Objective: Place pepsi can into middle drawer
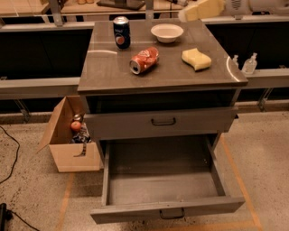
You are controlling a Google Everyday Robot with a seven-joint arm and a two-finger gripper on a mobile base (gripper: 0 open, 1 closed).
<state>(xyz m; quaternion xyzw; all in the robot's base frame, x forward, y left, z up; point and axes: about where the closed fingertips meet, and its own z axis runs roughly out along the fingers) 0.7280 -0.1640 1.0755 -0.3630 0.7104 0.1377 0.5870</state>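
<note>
Dim warm light, tabletop (101, 67) glare (tool (198, 11) brightly lit, top right).

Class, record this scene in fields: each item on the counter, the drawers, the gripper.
pepsi can: upright, back left of counter
red can: crushed, lying mid-counter
bowl: back centre
sponge: right side
open drawer: pulled out, empty
drawer above it: partly open
gripper: over the counter's back right corner, apart from the pepsi can
</note>
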